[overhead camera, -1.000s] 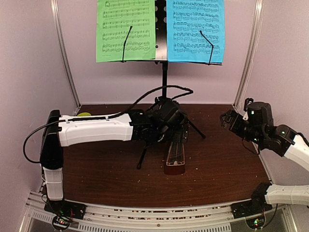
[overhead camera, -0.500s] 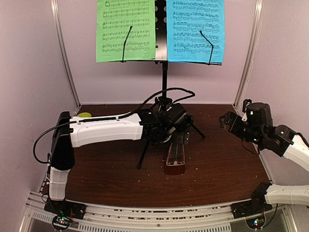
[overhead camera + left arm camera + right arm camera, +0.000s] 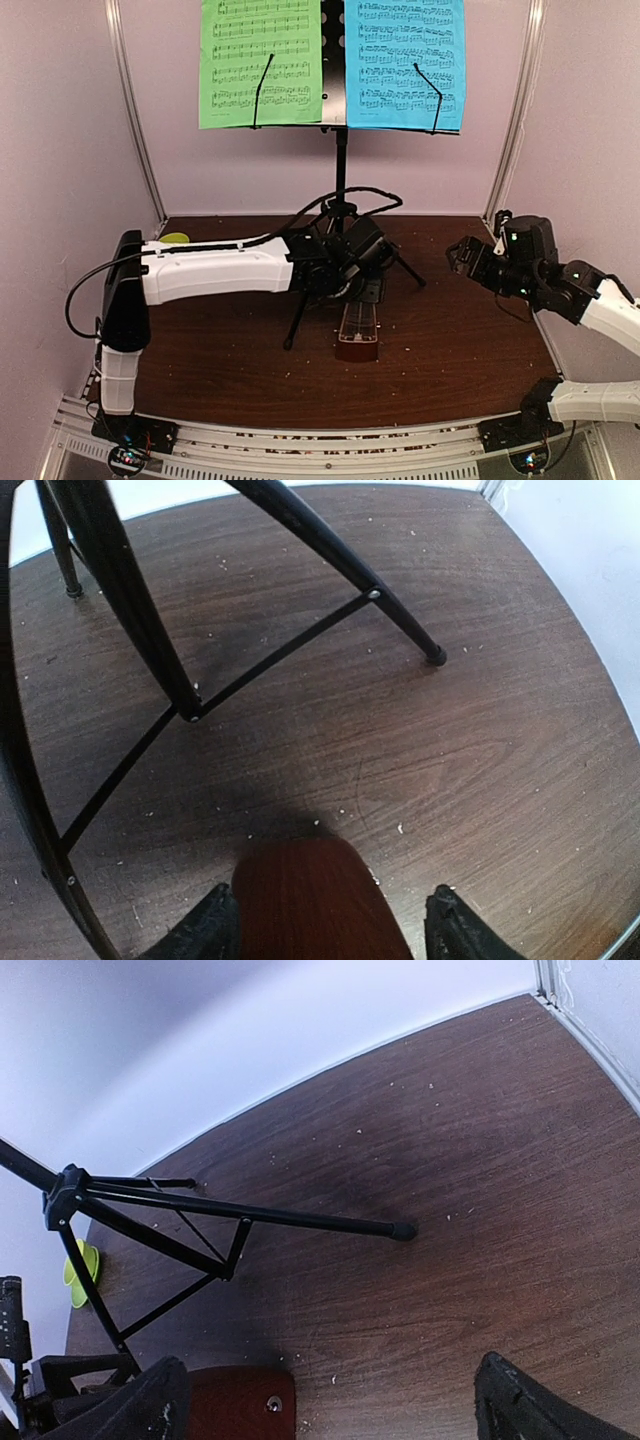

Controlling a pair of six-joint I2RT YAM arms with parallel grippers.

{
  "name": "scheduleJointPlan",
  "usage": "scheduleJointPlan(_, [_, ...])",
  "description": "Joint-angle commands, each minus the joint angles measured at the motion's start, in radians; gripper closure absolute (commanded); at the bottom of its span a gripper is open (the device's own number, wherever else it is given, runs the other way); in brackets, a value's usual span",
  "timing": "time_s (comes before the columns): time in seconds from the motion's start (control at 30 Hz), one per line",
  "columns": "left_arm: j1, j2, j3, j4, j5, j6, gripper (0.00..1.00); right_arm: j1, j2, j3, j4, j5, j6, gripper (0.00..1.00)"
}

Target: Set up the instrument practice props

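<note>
Left to right, top view.

**Left arm:** over the last second I have lowered the left pincer [image 3: 328, 930] slightly over the metronome [image 3: 357, 335]. The metronome stands mid-surface [image 3: 220, 350], just near of the stand's legs. The jaws were fully spread a second ago. They have since narrowed and now straddle the reddish-brown body. In the wrist view bare wood shows on one side of the body, so I judge the pincer released, not yet grasping.

**Metronome:** it has barely shifted.

**Stand [image 3: 341, 160]:** upright at far centre, unmoved. The green sheet [image 3: 260, 62] sits on the left of its desk and the blue sheet [image 3: 405, 62] on the right, each under a wire holder.

**Right pincer [image 3: 462, 254]:** spread wide and empty at right, well apart from the metronome. It has drifted slightly leftward.

**Reading:** the stand and sheets look set. The metronome is the step in hand, and a grip on it appears imminent.
</note>
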Motion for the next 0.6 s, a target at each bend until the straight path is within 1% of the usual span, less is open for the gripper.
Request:
scheduleJointPlan(0.0, [0.019,-0.08,-0.103,0.035,0.003,0.077,0.42,-0.006,-0.019,-0.031,0.058,-0.053,-0.024,0.0])
scheduleJointPlan(0.13, [0.019,-0.124,-0.155,0.081,0.019,0.143,0.5,-0.006,-0.029,-0.061,0.102,-0.1,-0.028,0.0])
scheduleJointPlan(0.27, [0.019,-0.154,-0.197,0.121,0.045,0.211,0.52,-0.007,-0.026,-0.088,0.135,-0.14,-0.025,0.0])
scheduleJointPlan(0.33, [0.019,-0.157,-0.205,0.125,0.052,0.224,0.5,-0.006,-0.023,-0.102,0.148,-0.151,-0.023,0.0])
scheduleJointPlan(0.4, [0.019,-0.154,-0.208,0.129,0.057,0.23,0.4,-0.007,-0.022,-0.117,0.159,-0.162,-0.023,0.0])
scheduleJointPlan(0.47, [0.019,-0.146,-0.206,0.129,0.062,0.235,0.22,-0.007,-0.024,-0.13,0.167,-0.171,-0.023,0.0])
scheduleJointPlan(0.5, [0.019,-0.143,-0.206,0.128,0.067,0.235,0.17,-0.007,-0.025,-0.137,0.17,-0.176,-0.022,0.0])
scheduleJointPlan(0.57, [0.019,-0.136,-0.207,0.124,0.077,0.232,0.13,-0.006,-0.03,-0.15,0.181,-0.18,-0.021,0.0])
